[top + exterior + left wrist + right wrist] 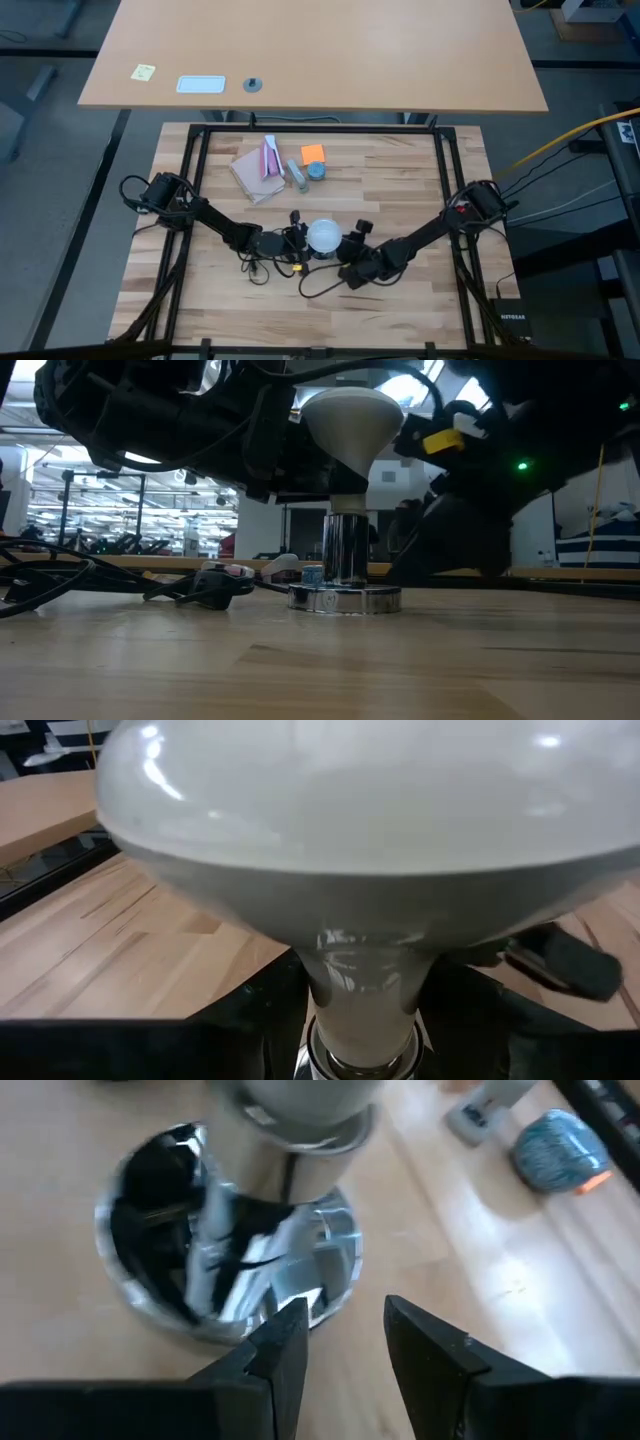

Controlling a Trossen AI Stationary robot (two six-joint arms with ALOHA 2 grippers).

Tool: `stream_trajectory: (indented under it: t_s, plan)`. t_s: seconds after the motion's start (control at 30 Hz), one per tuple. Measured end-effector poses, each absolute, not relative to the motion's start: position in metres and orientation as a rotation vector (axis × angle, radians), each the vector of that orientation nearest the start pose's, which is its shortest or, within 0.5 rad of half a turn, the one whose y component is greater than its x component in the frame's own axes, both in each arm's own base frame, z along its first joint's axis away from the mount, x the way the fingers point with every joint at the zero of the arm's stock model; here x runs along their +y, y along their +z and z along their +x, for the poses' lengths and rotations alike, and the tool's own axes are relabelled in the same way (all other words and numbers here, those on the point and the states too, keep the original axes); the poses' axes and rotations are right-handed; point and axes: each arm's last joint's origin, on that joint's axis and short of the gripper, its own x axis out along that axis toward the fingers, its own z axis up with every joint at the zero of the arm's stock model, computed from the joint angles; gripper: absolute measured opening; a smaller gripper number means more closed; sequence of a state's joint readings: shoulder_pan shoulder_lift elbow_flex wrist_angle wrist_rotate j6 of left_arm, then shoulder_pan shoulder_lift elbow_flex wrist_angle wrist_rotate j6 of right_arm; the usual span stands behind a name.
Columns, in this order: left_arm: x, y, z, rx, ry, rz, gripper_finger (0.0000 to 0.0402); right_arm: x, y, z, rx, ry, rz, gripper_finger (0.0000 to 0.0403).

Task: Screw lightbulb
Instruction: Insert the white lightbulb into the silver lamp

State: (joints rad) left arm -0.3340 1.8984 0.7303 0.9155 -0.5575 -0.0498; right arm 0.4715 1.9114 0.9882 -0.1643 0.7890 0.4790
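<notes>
The frosted white lightbulb stands upright, its neck down in the chrome socket, whose round base rests on the wooden table. My left gripper comes from the table's left and is shut on the bulb's neck. My right gripper comes from the right, low beside the socket base, its fingers a little apart with nothing between them. My left gripper holds the bulb's pale grey neck just above the socket, pinched between its two fingers, which come in level from the table's left. The bulb stands upright, globe up. My right gripper's one fingertip stands at the base's rim; I cannot tell whether it touches.
The socket's thin black cord with its switch lies slack on the table to the left of the socket. At the far middle lie a brown and pink packet, an orange note and a small blue-grey round piece.
</notes>
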Motion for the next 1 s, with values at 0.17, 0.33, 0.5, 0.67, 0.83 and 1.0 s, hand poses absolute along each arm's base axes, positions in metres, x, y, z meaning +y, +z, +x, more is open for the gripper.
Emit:
stream_trajectory:
  t_s: [0.17, 0.33, 0.5, 0.67, 0.83, 1.0]
  plan:
    - [-0.098, 0.129, 0.332, 0.222, 0.230, 0.059, 0.0166, 0.146, 0.119, 0.313, 0.774, -0.441, -0.213, 0.0138]
    - [-0.098, 0.129, 0.332, 0.222, 0.234, 0.058, 0.0166, 0.170, 0.127, 0.304, 0.715, -0.364, -0.181, 0.0138]
    - [-0.098, 0.129, 0.332, 0.222, 0.234, 0.058, 0.0166, 0.187, 0.128, 0.303, 0.649, -0.304, -0.133, 0.0138]
    - [-0.098, 0.129, 0.332, 0.221, 0.234, 0.058, 0.0166, 0.183, 0.113, 0.306, 0.680, -0.325, -0.158, 0.0138]
    - [-0.098, 0.129, 0.332, 0.215, 0.234, 0.055, 0.0166, 0.177, 0.103, 0.312, 0.688, -0.354, -0.166, 0.0138]
    - [-0.098, 0.129, 0.332, 0.215, 0.238, 0.056, 0.0166, 0.165, 0.096, 0.319, 0.707, -0.397, -0.164, 0.0138]
